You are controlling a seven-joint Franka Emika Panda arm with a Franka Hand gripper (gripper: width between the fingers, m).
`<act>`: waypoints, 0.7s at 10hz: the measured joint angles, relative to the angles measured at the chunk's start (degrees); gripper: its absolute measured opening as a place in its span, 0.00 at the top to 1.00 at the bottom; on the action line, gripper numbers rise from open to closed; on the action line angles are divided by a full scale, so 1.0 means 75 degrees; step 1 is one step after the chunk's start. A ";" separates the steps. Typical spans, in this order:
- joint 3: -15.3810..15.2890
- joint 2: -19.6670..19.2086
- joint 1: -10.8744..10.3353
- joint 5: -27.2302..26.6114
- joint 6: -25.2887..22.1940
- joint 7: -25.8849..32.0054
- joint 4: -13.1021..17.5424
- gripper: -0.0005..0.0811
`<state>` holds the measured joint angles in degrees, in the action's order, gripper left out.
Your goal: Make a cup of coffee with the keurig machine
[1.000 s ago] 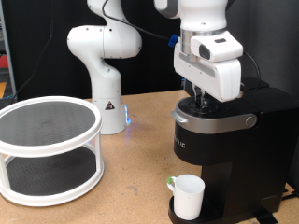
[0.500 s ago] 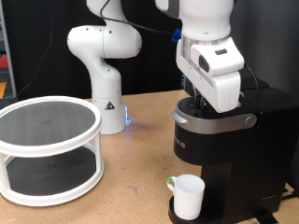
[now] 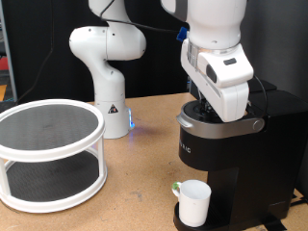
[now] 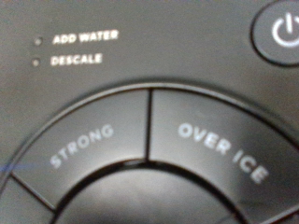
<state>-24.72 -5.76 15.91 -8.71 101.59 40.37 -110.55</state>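
The keurig machine (image 3: 231, 154) stands on the tabletop (image 3: 125, 197) at the exterior view's right, a black box with a silver-grey handle (image 3: 223, 125) closed across its top. The cup (image 3: 193, 202), plain white, sits upright at the foot of the machine, under the brewing head and well below the fingers. The gripper (image 3: 205, 106) hangs straight down over the top of the machine, and its lower end is very close to the black surface just behind the handle; from the exterior view the white hand body hides most of the fingers, so I cannot tell if they are spread or pressed together, and I cannot tell if they touch the panel. The wrist view shows no fingers at all, only the round button panel (image 4: 149, 140) very near and a little blurred, with the segments "STRONG" (image 4: 82, 147) and "OVER ICE" (image 4: 222, 151), the small lines "ADD WATER" (image 4: 84, 38) and "DESCALE" (image 4: 77, 61) beside two small dots, and a power button (image 4: 283, 32) at the corner of the picture. A small green thing (image 3: 177, 189) peeps out just beside the cup, too small to name. Farther from the fingers, toward the exterior view's left, a white round two-level rack (image 3: 50, 154) with dark mesh shelves stands on the tabletop, and behind it a second white robot arm base (image 3: 108, 67) rises.
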 joint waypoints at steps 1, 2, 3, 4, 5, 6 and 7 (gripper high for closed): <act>0.0000 0.0006 0.0000 -0.0001 0.0029 0.0006 -0.0009 0.99; 0.0001 0.0037 0.0007 -0.0047 0.0106 0.0131 -0.0051 0.99; 0.0012 0.0111 0.0021 -0.0146 0.0283 0.0355 -0.0157 0.99; 0.0029 0.0223 0.0044 -0.0308 0.0515 0.0649 -0.0312 0.99; 0.0038 0.0339 0.0081 -0.0469 0.0713 0.0902 -0.0470 0.99; 0.0054 0.0446 0.0107 -0.0661 0.0932 0.1122 -0.0623 0.99; 0.0083 0.0551 0.0121 -0.0880 0.1116 0.1323 -0.0765 0.99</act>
<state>-24.09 -1.62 16.82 -15.32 109.96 50.29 -116.29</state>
